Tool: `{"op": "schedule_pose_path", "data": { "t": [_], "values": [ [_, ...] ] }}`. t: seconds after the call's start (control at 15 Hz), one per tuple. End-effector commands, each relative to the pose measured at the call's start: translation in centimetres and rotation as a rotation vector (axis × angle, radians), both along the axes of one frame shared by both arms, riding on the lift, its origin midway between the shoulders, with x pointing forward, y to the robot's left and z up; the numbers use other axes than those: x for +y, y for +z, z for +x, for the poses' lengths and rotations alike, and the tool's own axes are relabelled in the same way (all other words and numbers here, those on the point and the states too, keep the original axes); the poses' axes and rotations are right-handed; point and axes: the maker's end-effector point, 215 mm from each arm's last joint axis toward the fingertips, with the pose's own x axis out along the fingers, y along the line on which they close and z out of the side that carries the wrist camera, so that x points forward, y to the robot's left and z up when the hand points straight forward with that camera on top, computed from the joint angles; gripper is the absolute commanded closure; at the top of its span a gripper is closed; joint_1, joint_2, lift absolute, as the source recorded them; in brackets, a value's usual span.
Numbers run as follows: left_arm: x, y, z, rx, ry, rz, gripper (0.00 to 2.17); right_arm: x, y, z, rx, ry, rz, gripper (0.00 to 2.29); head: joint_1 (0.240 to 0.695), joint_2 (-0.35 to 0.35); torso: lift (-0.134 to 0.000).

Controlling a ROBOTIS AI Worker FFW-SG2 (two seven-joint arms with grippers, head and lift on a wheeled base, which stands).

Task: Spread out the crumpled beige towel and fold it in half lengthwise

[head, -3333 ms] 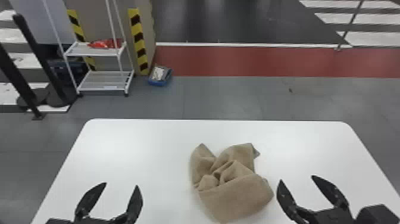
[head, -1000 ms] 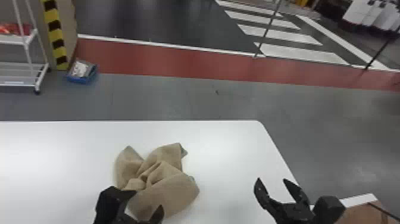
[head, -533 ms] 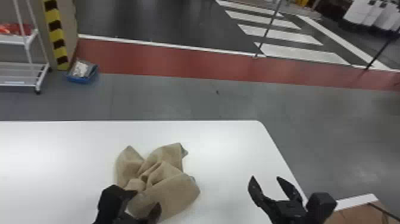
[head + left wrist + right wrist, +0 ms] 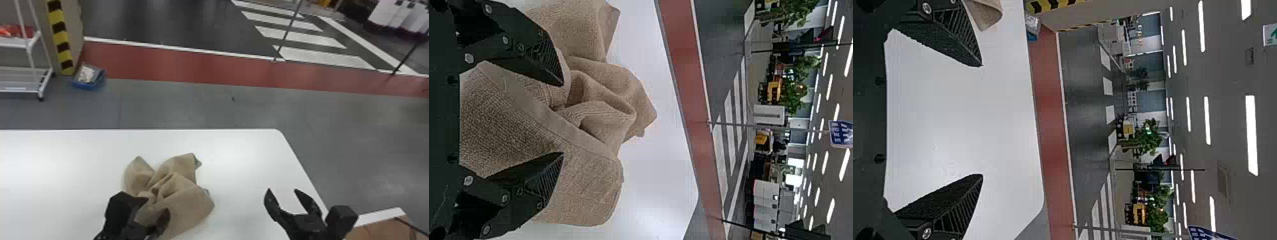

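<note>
The beige towel point(image 4: 186, 207) lies bunched on the desk point(image 4: 239, 153) — soft, light, floppy, best pinched at a hemmed edge. The left pincer point(image 4: 563, 119) is half open over it, holding nothing; the right pincer point(image 4: 282, 190) gapes empty beside it.

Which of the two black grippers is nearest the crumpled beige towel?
The left black gripper, its open fingers at the beige towel; the right black gripper is over the white table, near its edge.
</note>
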Motion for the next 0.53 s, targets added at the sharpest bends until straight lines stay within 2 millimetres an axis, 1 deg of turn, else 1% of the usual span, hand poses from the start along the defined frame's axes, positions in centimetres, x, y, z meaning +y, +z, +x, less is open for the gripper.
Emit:
{"op": "schedule_pose_path", "data": {
  "t": [0.0,0.07,0.13,0.27,0.33,0.4,0.47],
  "values": [
    [-0.2,0.2,-0.3,0.000,-0.019,-0.006,1.38,0.0,-0.2,-0.1,0.004,-0.002,0.002,0.09,0.695,-0.350,0.000],
    [-0.2,0.1,-0.5,0.008,-0.024,-0.007,1.43,-0.1,-0.3,-0.1,0.005,-0.004,0.002,0.09,0.695,-0.350,0.000],
    [-0.3,0.2,-0.7,0.007,-0.027,-0.010,1.43,-0.1,-0.3,-0.1,0.005,-0.004,0.002,0.09,0.695,-0.350,0.000],
    [0.2,1.0,-0.9,-0.010,-0.023,-0.007,1.44,-0.1,-0.4,-0.1,0.006,-0.004,0.003,0.09,0.695,-0.350,0.000],
    [0.2,1.5,-1.0,-0.018,-0.025,-0.007,1.76,-0.1,-0.4,-0.1,0.006,-0.004,0.003,0.09,0.695,-0.350,0.000],
    [0.4,2.4,-0.9,-0.030,-0.019,-0.010,2.12,-0.2,-0.4,-0.2,0.008,-0.005,0.003,0.09,0.695,-0.350,0.000],
    [0.8,2.5,-1.1,-0.021,-0.014,0.000,2.14,-0.2,-0.4,-0.2,0.008,-0.005,0.003,0.09,0.695,-0.350,0.000]
  ]
}}
